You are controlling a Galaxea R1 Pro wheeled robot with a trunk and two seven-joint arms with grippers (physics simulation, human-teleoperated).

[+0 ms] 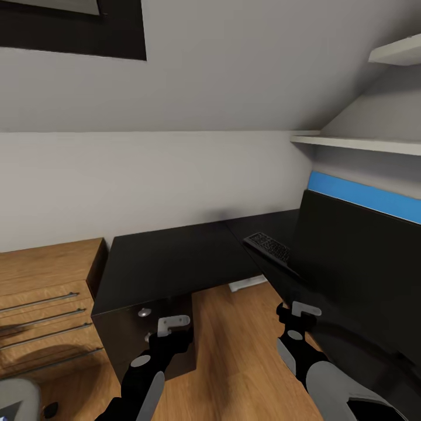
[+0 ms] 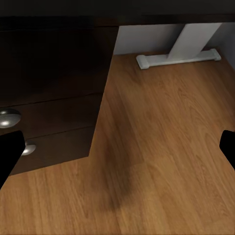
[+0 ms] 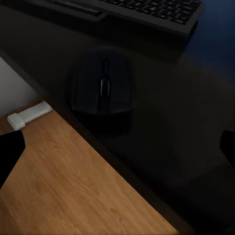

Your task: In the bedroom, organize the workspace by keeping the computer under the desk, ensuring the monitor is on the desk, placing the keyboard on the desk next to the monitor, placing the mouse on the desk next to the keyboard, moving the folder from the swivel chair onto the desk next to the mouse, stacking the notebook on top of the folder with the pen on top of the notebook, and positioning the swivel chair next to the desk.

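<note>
The desk [image 1: 175, 257] has a matte black top with a blue back panel [image 1: 362, 196]. On it lies the keyboard [image 1: 269, 245], beside the big black monitor [image 1: 362, 275] at the right. In the right wrist view the black mouse [image 3: 102, 83] sits on the desk top [image 3: 171, 147] next to the keyboard [image 3: 147, 10], near the desk's edge. My right gripper [image 3: 117, 147] hangs open just off that edge, short of the mouse. A black drawer cabinet with round silver knobs stands under the desk. My left gripper [image 2: 117, 149] is open over the floor beside the black drawer cabinet.
An oak drawer unit [image 1: 47, 292] with bar handles stands left of the desk. The desk's white foot [image 2: 176, 56] rests on the oak floor [image 1: 234, 351]. White shelves [image 1: 362, 143] hang at the upper right. A grey rounded shape [image 1: 17, 400] shows at the lower left corner.
</note>
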